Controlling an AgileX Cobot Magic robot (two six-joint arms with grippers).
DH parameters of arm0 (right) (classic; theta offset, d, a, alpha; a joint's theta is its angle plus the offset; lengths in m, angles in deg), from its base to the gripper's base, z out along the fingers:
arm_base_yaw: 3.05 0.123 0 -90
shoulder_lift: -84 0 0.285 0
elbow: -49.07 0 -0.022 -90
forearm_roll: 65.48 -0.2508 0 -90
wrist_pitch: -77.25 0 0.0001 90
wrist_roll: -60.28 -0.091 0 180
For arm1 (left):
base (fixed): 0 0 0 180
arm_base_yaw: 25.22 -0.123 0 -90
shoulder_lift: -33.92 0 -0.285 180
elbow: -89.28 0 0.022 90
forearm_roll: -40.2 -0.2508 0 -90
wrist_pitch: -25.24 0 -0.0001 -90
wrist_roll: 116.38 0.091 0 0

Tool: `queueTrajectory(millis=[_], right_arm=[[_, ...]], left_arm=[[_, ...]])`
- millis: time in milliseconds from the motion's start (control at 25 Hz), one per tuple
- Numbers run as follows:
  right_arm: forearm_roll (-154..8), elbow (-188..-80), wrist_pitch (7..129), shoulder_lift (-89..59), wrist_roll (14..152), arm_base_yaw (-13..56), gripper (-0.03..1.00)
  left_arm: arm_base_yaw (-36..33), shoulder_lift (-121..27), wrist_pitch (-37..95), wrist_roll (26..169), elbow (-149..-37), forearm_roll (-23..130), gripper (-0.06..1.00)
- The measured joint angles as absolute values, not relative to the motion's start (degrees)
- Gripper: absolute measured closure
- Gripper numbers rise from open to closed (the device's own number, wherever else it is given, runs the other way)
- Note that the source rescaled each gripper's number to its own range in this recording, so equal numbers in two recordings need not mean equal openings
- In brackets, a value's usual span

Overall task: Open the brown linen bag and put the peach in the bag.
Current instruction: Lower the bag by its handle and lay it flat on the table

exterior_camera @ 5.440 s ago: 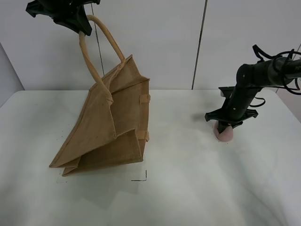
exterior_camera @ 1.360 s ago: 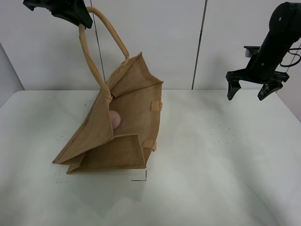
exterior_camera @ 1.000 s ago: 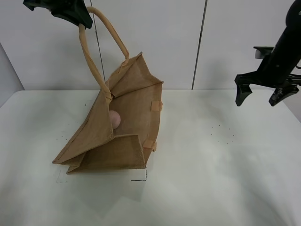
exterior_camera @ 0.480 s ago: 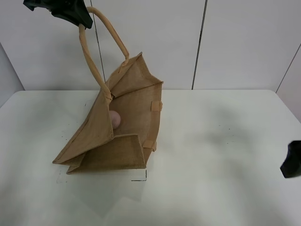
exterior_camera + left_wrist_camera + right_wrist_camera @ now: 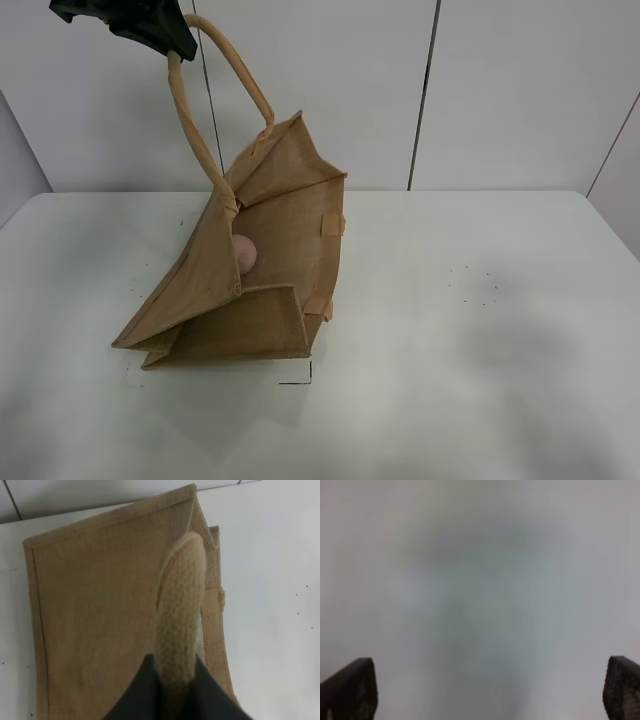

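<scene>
The brown linen bag stands tilted on the white table, its mouth open toward the right. The pink peach lies inside it. My left gripper is shut on one beige loop handle and holds it up high at the top left. In the left wrist view the handle runs between the dark fingers, with the bag below. My right gripper is out of the exterior view. Its wrist view shows two wide-apart fingertips over blurred white table, holding nothing.
The white table stretches to the right of the bag. A small black corner mark lies in front of the bag. A white panelled wall stands behind.
The right arm has swept up and out of the exterior view at the right edge. The bag, the peach and the left gripper have not moved.
</scene>
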State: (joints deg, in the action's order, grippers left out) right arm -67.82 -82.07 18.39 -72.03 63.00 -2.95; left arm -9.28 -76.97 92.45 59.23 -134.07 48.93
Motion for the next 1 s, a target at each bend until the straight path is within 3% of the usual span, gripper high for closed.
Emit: queueTrajectory(millis=[360,1000], right_arm=[[-67.24,-82.01,18.33,-87.94,62.37,-2.95,-0.03],[-66.9,-81.9,18.33,-88.34,62.24,-2.9,-0.03]], left_arm=[[-9.28,-77.16,92.45,59.23,-134.07,48.93,0.94],[-8.88,-93.37,92.04,59.18,-130.25,49.82,0.94]])
